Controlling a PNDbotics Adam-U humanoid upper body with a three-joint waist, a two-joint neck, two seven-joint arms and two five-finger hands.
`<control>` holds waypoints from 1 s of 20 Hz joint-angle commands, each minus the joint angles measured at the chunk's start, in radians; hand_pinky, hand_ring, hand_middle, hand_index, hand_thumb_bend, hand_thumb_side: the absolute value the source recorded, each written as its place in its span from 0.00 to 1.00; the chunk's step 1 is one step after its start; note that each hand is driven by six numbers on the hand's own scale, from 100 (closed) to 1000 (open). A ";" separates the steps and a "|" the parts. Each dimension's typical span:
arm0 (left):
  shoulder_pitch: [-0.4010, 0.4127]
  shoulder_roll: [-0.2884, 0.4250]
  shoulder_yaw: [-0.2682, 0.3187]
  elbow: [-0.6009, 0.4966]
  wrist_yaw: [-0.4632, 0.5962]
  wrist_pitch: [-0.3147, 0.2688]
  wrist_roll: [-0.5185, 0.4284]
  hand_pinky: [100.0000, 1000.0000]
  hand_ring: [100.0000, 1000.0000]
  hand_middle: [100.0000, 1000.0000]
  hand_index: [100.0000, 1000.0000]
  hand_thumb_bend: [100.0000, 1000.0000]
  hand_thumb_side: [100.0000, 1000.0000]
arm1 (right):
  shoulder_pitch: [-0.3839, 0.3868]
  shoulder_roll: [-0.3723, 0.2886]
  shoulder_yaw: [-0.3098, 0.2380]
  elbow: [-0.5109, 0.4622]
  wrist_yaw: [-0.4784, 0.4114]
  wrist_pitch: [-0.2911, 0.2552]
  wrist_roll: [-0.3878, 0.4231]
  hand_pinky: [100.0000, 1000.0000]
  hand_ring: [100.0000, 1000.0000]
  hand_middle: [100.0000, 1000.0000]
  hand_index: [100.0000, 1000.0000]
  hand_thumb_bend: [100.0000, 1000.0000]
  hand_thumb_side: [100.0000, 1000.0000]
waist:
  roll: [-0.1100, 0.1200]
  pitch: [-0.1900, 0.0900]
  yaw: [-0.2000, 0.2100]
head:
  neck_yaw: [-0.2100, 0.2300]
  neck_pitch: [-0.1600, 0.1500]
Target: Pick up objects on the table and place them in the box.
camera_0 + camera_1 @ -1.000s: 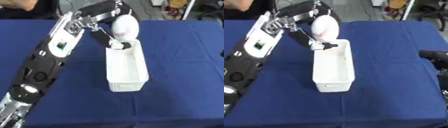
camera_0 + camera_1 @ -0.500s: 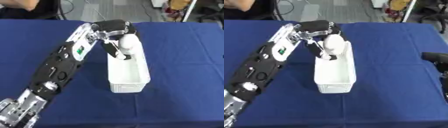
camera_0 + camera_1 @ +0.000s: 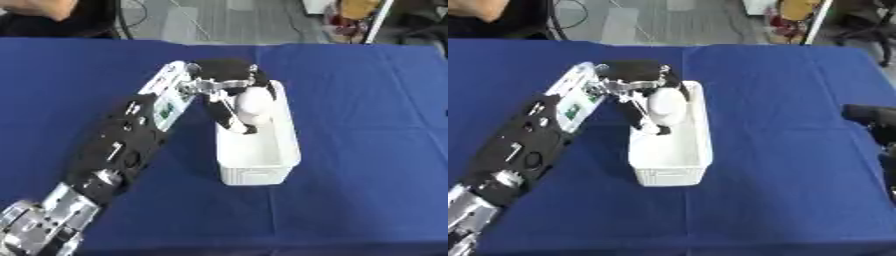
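A smooth white egg-shaped object point(image 3: 254, 106) is held at the rim of the far end of a long white plastic box point(image 3: 261, 167) with a ribbed near wall, which stands on a table covered in dark blue cloth point(image 3: 367, 130). The black left hand point(image 3: 229, 85) reaches over the box's far rim, its fingers and thumb curled round the white object, one dark finger point(image 3: 226, 117) running down its left side into the box. A green label point(image 3: 165, 107) on the silver forearm carries marks too small to read. At the right edge of the right eye view, the black right hand point(image 3: 870, 116) rests near the table's side; its fingers cannot be made out.
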 commanded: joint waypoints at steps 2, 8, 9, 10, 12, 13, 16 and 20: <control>-0.010 -0.009 -0.008 -0.013 0.013 -0.032 -0.020 0.00 0.13 0.48 0.72 0.48 0.55 | -0.007 -0.014 -0.001 -0.017 -0.003 -0.002 0.004 0.84 0.83 0.74 0.85 0.00 0.63 | 0.000 -0.010 -0.003 | 0.011 -0.011; 0.008 -0.019 -0.021 -0.064 -0.023 -0.083 0.069 0.33 0.38 0.57 0.76 0.80 0.76 | -0.006 -0.013 -0.001 -0.017 -0.002 -0.002 0.003 0.85 0.83 0.74 0.85 0.00 0.63 | 0.000 -0.009 -0.003 | 0.010 -0.010; 0.010 -0.018 -0.024 -0.078 -0.029 -0.100 0.102 0.46 0.48 0.64 0.78 0.81 0.77 | -0.006 -0.013 -0.001 -0.017 -0.001 -0.002 0.003 0.84 0.83 0.74 0.85 0.00 0.63 | 0.001 -0.009 -0.003 | 0.010 -0.010; 0.012 -0.016 -0.027 -0.090 -0.037 -0.120 0.136 0.55 0.56 0.70 0.79 0.83 0.77 | -0.006 -0.013 -0.001 -0.017 -0.001 -0.002 0.003 0.84 0.83 0.74 0.85 0.00 0.63 | 0.001 -0.009 -0.003 | 0.010 -0.010; 0.014 -0.013 -0.032 -0.102 -0.055 -0.150 0.193 0.66 0.67 0.75 0.80 0.84 0.78 | -0.006 -0.013 -0.001 -0.017 -0.001 -0.001 0.003 0.84 0.83 0.74 0.85 0.00 0.63 | 0.001 -0.009 -0.003 | 0.010 -0.010; 0.014 -0.012 -0.034 -0.104 -0.066 -0.160 0.214 0.68 0.69 0.76 0.81 0.85 0.78 | -0.006 -0.013 -0.001 -0.017 -0.001 -0.002 0.003 0.84 0.83 0.74 0.85 0.00 0.63 | 0.001 -0.009 -0.003 | 0.010 -0.010; 0.015 -0.009 -0.036 -0.098 -0.103 -0.175 0.252 0.72 0.71 0.78 0.81 0.85 0.78 | -0.006 -0.013 -0.001 -0.017 0.000 -0.002 0.003 0.84 0.83 0.74 0.85 0.00 0.63 | 0.001 -0.008 -0.003 | 0.011 -0.010; 0.017 -0.010 -0.034 -0.083 -0.142 -0.182 0.281 0.73 0.72 0.78 0.81 0.84 0.78 | -0.006 -0.013 -0.001 -0.017 0.000 -0.002 0.002 0.84 0.83 0.74 0.85 0.00 0.63 | 0.001 -0.008 -0.002 | 0.011 -0.010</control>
